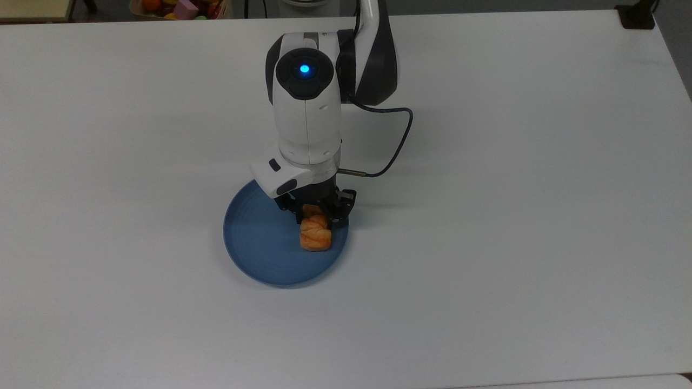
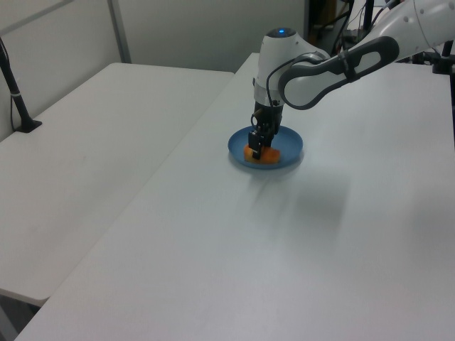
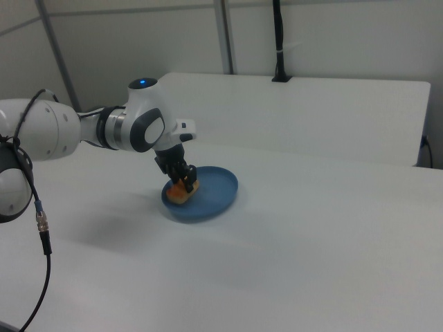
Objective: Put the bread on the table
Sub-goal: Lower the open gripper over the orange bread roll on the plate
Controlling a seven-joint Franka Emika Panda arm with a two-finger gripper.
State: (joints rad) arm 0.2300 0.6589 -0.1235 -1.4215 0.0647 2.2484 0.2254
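Gripper [image 1: 315, 215] down on the bread [image 1: 315, 237], fingers pinching its far end. Bread on blue plate [image 1: 259, 243], on white table [image 1: 513, 216].

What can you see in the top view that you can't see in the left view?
Only the top view has the colourful toys at its upper edge and the black cable looping beside the arm. The left view shows more of a second white table and a black post. Both have the gripper down over the bread on the blue plate.

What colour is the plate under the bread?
Blue, clearest in the top view: the plate beneath the bread.
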